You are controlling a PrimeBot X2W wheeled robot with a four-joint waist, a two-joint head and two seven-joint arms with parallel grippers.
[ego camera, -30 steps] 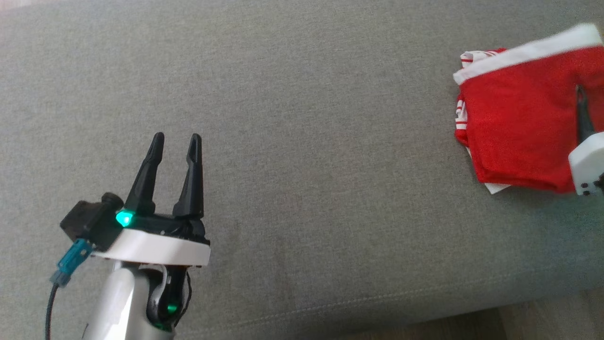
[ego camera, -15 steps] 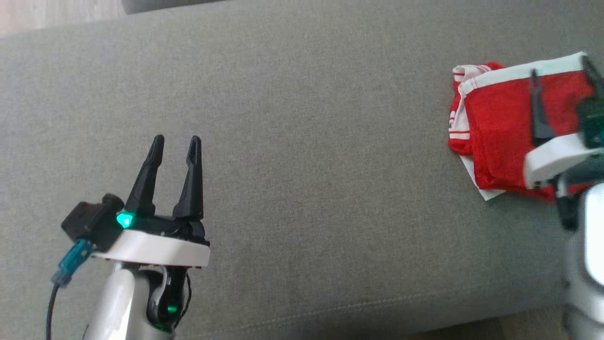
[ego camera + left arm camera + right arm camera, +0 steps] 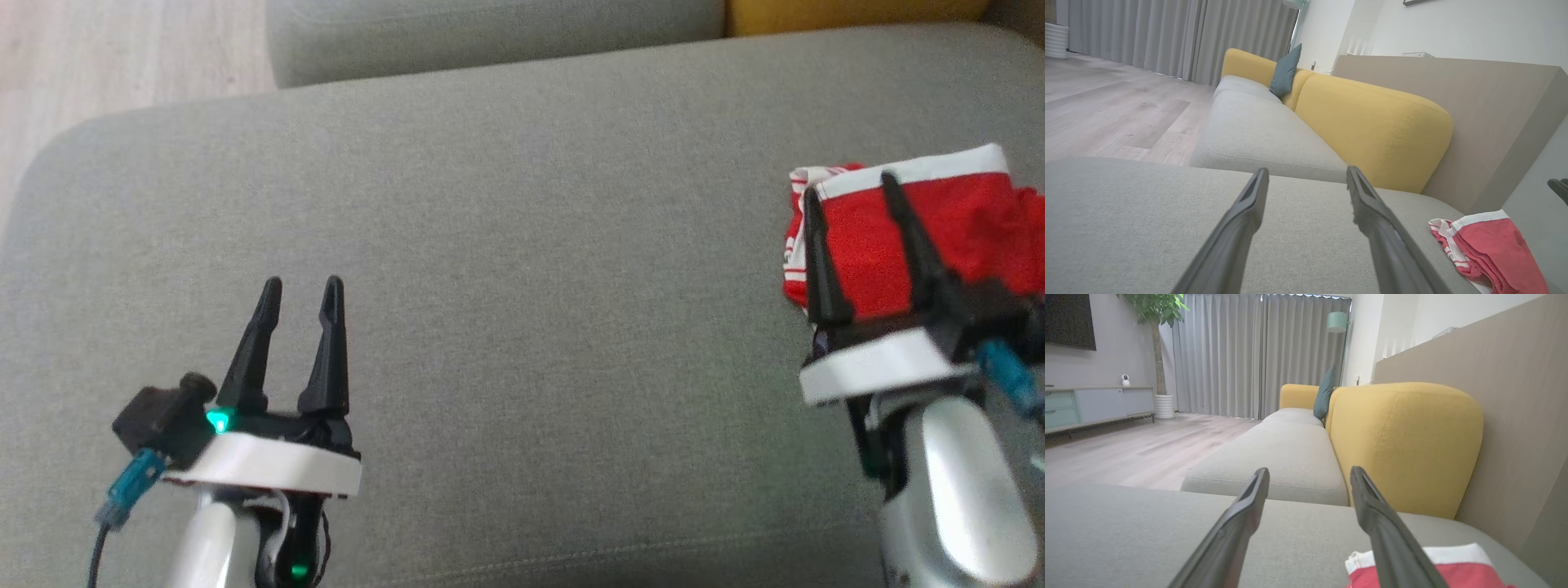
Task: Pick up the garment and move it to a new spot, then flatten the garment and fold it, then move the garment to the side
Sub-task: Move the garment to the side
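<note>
Broad grey woven-fabric sofa seat (image 3: 506, 245) under both arms, spread across most of the head view, a stitched seam running along its near edge. Beyond it a second grey seat cushion (image 3: 1249, 126), and pale wood-plank floor (image 3: 122, 49) off to the left. Behind the seats, rounded mustard-yellow fabric backrests (image 3: 1372, 126), with a small teal throw pillow (image 3: 1285, 69) leaning against them farther along.

On the right side of the grey seat, a folded red cloth garment (image 3: 939, 237) with a white waistband and red-and-white striped trim, lying flat on the cushion, waistband on the side away from the robot. In the left wrist view, the same garment (image 3: 1490, 245) low at the right.

At the lower right of the head view, the right gripper (image 3: 849, 184), its two long dark fingers spread wide apart with nothing between them, drawn across the left part of the garment. From its own wrist camera, the right gripper (image 3: 1309, 469) with one finger crossing in front of the waistband corner. Cannot tell whether the fingertips touch the cloth or hang just over it.

At the lower left, the left gripper (image 3: 302, 282), well apart from the garment, fingers likewise parted and empty, above bare grey fabric and holding nothing.

Small green light (image 3: 217, 421) glowing at the base of the left gripper's fingers
</note>
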